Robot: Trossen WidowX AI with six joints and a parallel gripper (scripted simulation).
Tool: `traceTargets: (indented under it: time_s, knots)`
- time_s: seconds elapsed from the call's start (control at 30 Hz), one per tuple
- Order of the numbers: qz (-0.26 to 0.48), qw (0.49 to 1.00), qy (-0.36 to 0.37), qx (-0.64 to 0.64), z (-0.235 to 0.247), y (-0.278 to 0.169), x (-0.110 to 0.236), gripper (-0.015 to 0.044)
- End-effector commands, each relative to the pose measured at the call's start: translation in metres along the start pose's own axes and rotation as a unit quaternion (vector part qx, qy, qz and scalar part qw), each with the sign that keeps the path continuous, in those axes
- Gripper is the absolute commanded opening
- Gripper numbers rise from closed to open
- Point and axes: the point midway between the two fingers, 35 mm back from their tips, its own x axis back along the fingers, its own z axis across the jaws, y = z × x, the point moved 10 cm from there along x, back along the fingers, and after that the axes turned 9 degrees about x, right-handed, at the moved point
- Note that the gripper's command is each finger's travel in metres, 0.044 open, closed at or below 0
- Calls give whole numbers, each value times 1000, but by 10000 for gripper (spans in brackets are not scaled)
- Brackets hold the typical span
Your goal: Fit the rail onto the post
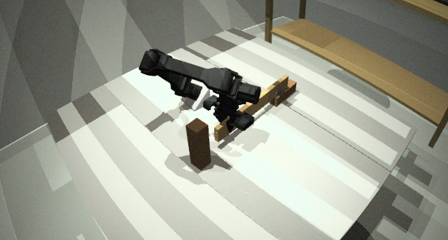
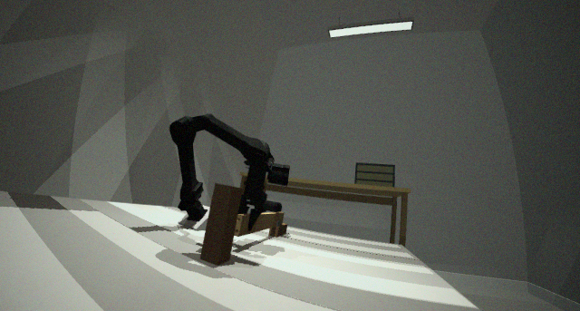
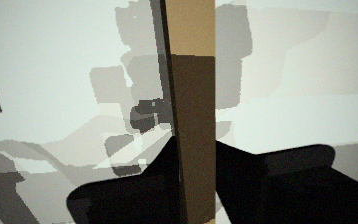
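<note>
The long wooden rail (image 1: 267, 94) (image 2: 268, 219) (image 3: 194, 100) runs from the low footboard block (image 1: 288, 92) (image 2: 282, 229) toward the dark brown post (image 1: 198, 144) (image 2: 221, 223). Its far end sits at the block. Its near end is lifted a little off the table (image 1: 315, 184) and stands apart from the post, with a small gap between them. I cannot make out the pegs. My gripper (image 1: 231, 120) (image 2: 254, 213) (image 3: 185, 138) is shut on the rail close to its near end, one finger on each side.
The arm's base stands behind the post on the left. A long wooden bench (image 1: 367, 68) lies beyond the table's far right edge. In the exterior view a wooden table (image 2: 344, 190) with a dark slatted box on it stands in the background.
</note>
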Motion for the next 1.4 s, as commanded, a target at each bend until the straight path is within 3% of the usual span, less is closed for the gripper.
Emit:
traceTargets:
  time_s: [0.0, 1.37]
  knots:
    - [-1, 1000, -4, 1, 1, -1, 2, 0]
    - [0, 1000, -4, 1, 3, -14, 5, 0]
